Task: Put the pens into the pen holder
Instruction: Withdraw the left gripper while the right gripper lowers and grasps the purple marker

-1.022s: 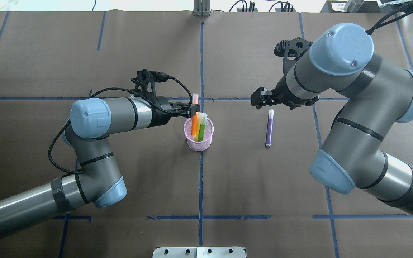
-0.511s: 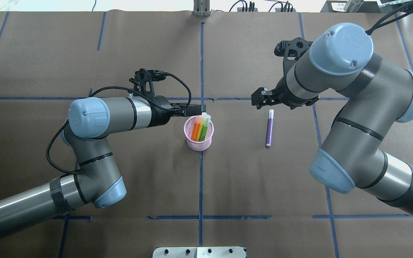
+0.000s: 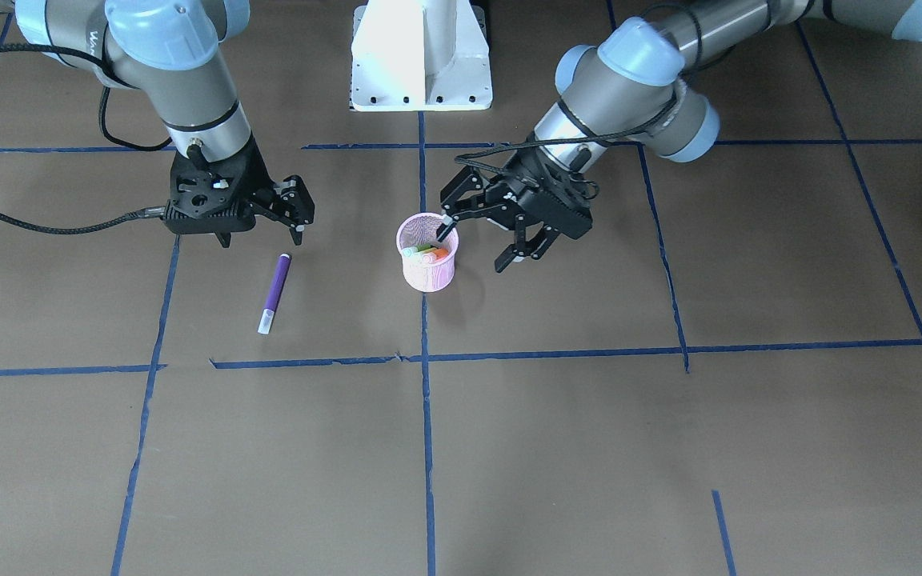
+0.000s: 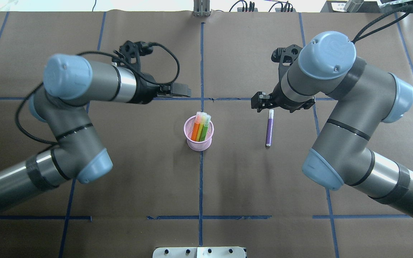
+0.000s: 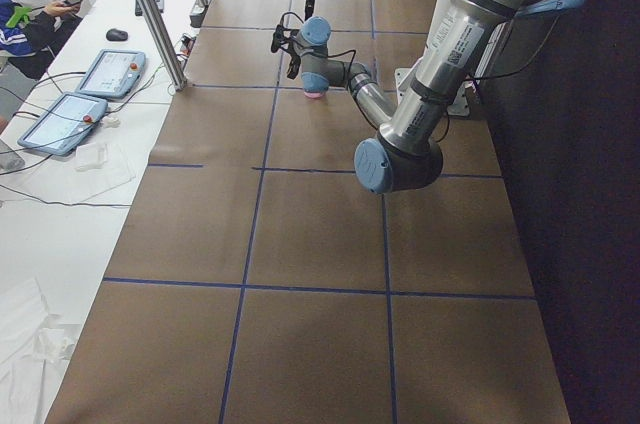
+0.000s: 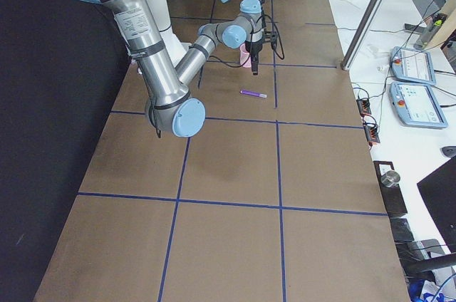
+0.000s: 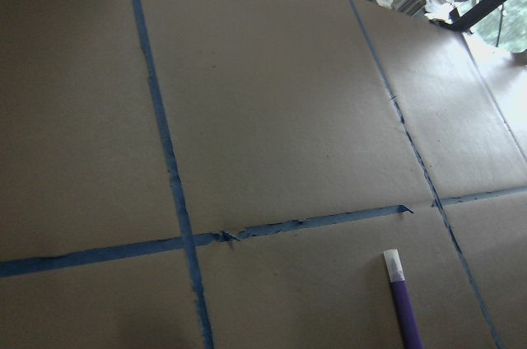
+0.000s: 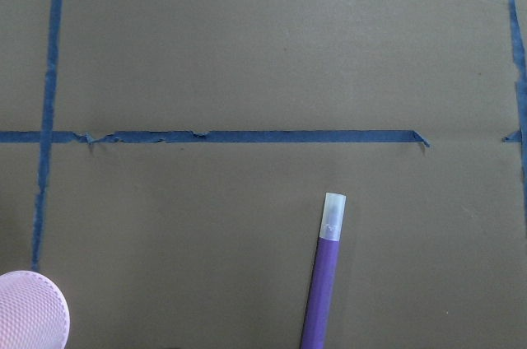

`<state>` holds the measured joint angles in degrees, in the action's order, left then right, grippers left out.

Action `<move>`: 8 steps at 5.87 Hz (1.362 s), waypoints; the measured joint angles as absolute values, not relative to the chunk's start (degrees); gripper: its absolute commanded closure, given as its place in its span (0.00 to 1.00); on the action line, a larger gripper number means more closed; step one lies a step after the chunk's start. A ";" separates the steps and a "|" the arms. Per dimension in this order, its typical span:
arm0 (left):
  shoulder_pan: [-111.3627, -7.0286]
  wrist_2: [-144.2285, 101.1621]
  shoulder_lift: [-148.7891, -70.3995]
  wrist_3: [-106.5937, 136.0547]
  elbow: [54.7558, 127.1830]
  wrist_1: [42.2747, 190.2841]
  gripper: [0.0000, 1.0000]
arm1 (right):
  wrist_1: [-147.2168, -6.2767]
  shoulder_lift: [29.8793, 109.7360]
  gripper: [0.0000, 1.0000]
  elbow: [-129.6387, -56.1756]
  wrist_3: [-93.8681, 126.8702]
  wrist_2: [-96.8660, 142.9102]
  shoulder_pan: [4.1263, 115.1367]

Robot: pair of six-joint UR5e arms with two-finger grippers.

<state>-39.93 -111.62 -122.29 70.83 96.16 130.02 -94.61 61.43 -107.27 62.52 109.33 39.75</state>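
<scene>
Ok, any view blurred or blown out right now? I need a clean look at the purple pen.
Overhead exterior: left arm blurred, purple pen sharp. Right wrist-mounted: evenly lit, pen's cap end crisp. Left wrist-mounted: top-right corner blown out, pen cut by the bottom edge. Exterior right: pen tiny.

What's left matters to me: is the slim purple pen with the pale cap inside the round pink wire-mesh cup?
No, the purple pen lies flat on the table, apart from the pink cup.
</scene>
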 measured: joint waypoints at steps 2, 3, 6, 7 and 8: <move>-46.65 -119.65 -117.74 70.18 102.38 122.29 0.00 | -94.24 60.16 0.00 -100.16 63.16 109.52 39.60; -49.75 -122.42 -115.10 68.09 104.06 120.90 0.00 | -90.93 58.91 0.00 -94.69 65.15 109.85 39.56; -51.90 -123.99 -110.81 63.18 106.63 120.07 0.00 | -81.87 58.38 0.02 -85.35 70.19 112.78 39.84; -51.90 -124.01 -110.70 63.06 106.74 120.06 0.00 | -81.55 58.48 0.05 -84.05 69.97 112.90 39.87; -51.89 -124.01 -110.63 63.03 106.77 120.08 0.00 | -81.43 58.35 0.05 -83.35 69.89 112.93 39.89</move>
